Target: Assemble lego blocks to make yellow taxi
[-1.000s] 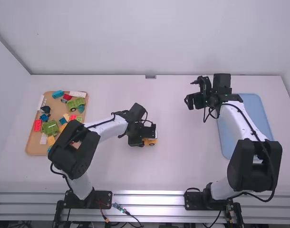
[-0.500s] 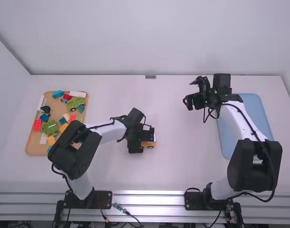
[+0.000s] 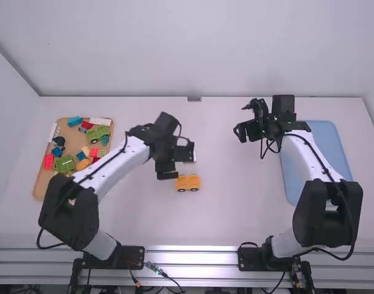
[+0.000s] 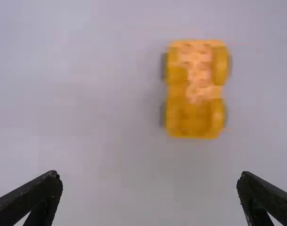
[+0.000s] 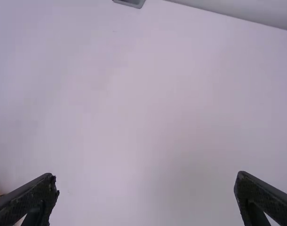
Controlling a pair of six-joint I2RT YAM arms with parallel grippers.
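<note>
In the high view my left gripper [image 3: 182, 162] is above the table just beyond a yellow-orange wheeled lego base [image 3: 188, 182], apart from it. The base stands on its wheels. The left wrist view has the same base [image 4: 195, 113] lying beyond my left gripper [image 4: 149, 174], whose fingers are wide apart and hold nothing. Over the table at the right, well away from the base, is my right gripper [image 3: 239, 132]. Seen from its own wrist, the right gripper [image 5: 145, 176] is open and has nothing between its fingers.
A brown tray [image 3: 41, 187] at the far left holds several coloured blocks, among them green wheeled pieces, red, blue and yellow ones. A blue tray [image 3: 330, 147] lies at the right, partly under the right arm. A wall rises behind the table's far edge.
My left gripper has let go of the yellow-orange base and moved up and away from the camera, uncovering it. The base had shifted slightly left beforehand. My right arm has barely moved.
</note>
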